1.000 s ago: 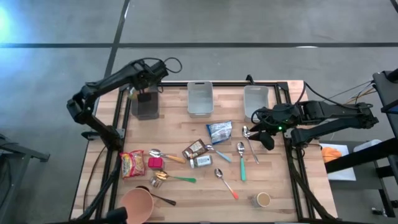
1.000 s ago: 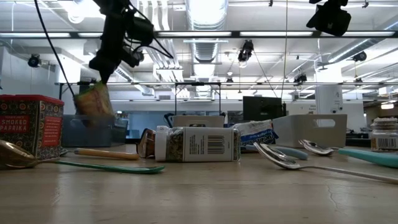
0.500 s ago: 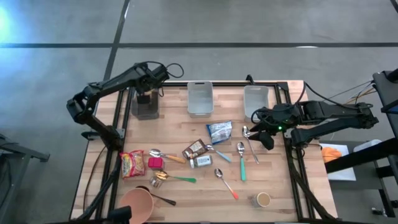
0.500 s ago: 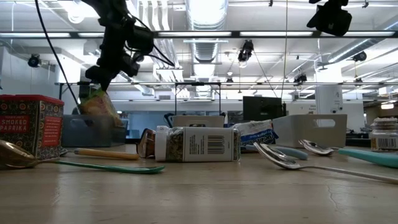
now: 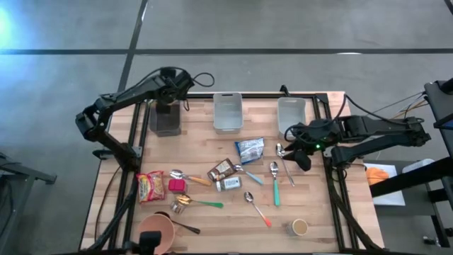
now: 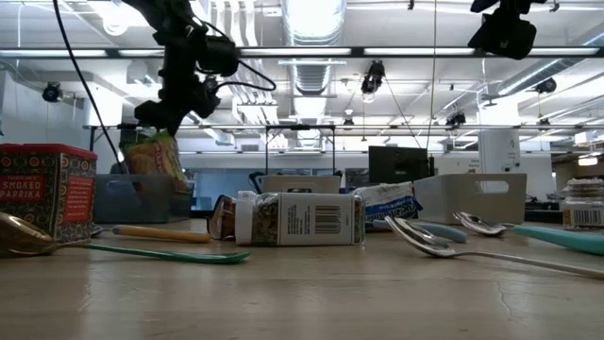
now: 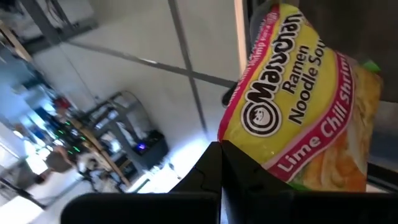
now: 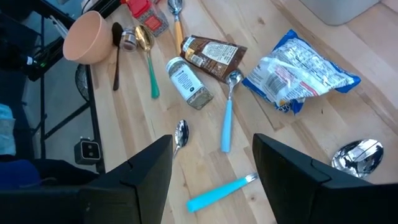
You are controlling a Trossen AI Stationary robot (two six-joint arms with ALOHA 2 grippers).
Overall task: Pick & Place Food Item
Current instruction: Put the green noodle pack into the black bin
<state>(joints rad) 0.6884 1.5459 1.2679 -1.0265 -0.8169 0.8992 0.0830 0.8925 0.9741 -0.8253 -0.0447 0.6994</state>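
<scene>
The left gripper (image 6: 165,118) is clenched on a ramen pack (image 7: 305,112) held over the dark bin (image 5: 167,120) at the tabletop's (image 5: 311,191) far left; from above the arm hides the pack. The right gripper (image 8: 211,171) hangs released above the spoons (image 8: 227,112), holding nothing.

Wooden slatted counter (image 5: 205,205) on a black frame stands on a grey concrete floor (image 5: 283,28) crossed by dark seams; overhead, exposed ducting (image 6: 316,71) and long ceiling lights (image 6: 377,54).
</scene>
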